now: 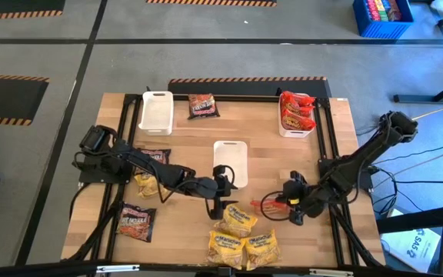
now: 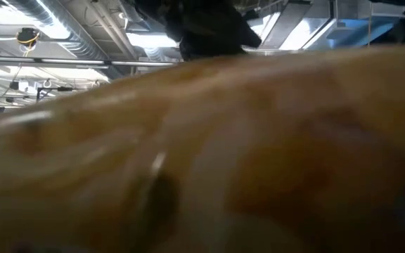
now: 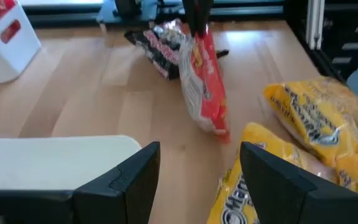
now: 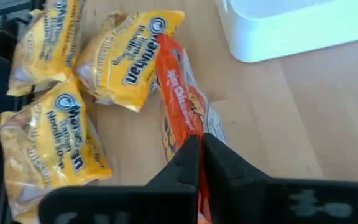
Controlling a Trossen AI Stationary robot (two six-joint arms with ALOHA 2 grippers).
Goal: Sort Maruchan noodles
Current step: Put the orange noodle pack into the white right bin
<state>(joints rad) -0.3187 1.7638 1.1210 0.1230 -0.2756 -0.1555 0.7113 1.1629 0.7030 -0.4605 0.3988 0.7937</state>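
We see the right end effector (image 4: 199, 163) pinching a red packet (image 4: 178, 93) on edge beside yellow packets (image 1: 237, 220); the left end effector (image 3: 199, 180) gapes empty by the bare middle tray (image 1: 230, 160). More red packets fill the far-right tray (image 1: 295, 129).

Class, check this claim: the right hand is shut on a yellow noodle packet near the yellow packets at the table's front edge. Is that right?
Not quite. The right hand is shut on a red noodle packet, not a yellow one. The right wrist view shows this; the yellow packets do lie beside it, near the table's front edge.
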